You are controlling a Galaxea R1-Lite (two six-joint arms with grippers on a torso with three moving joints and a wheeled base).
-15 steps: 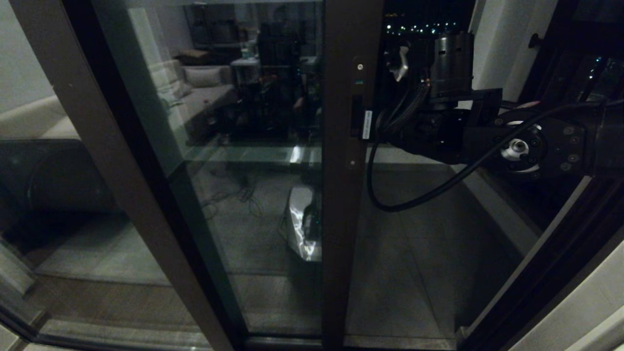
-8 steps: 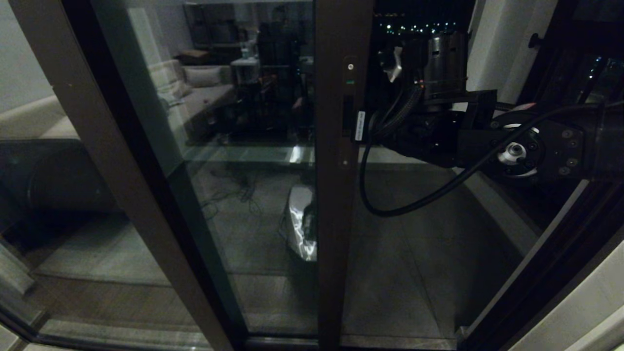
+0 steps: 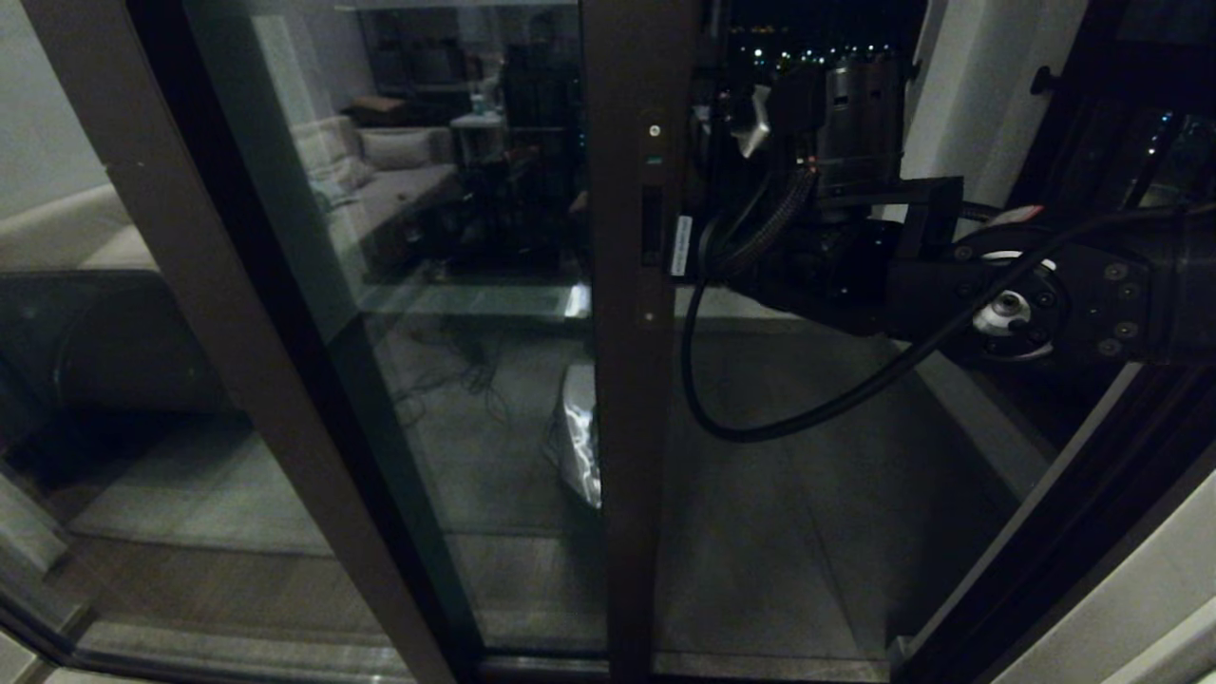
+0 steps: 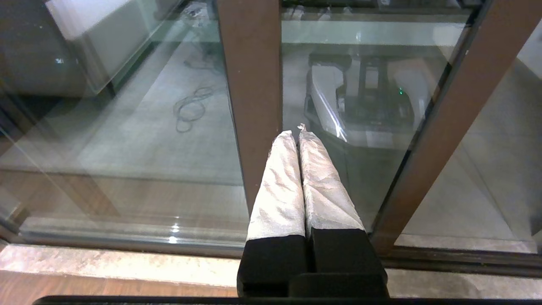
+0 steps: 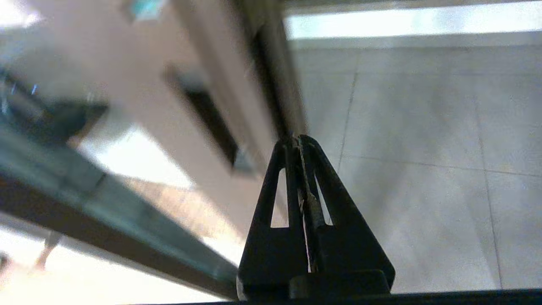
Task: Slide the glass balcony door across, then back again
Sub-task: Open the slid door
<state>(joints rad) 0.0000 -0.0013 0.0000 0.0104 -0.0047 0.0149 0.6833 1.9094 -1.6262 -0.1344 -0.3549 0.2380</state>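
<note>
The glass balcony door (image 3: 475, 313) has a dark brown stile (image 3: 635, 427) standing upright near the middle of the head view. Its narrow black handle slot (image 3: 651, 223) sits between small screws. My right gripper (image 3: 686, 249) reaches in from the right at slot height, shut on nothing, with its tip against the stile's edge. In the right wrist view the shut right gripper (image 5: 297, 140) touches that edge just beside the slot (image 5: 207, 118). My left gripper (image 4: 298, 133) is shut and empty, held low in front of the glass; it does not show in the head view.
The fixed pane's wide brown post (image 3: 190, 285) slants at the left. Right of the stile the doorway is open onto the tiled balcony floor (image 3: 807, 494). A white wall (image 3: 959, 85) and a dark frame (image 3: 1045, 532) bound the right side. A black cable (image 3: 760, 423) loops under my right arm.
The door's stile has slid leftward across the earlier frames, and my right gripper has moved left with it, staying against its edge. The opening on the right has widened.
</note>
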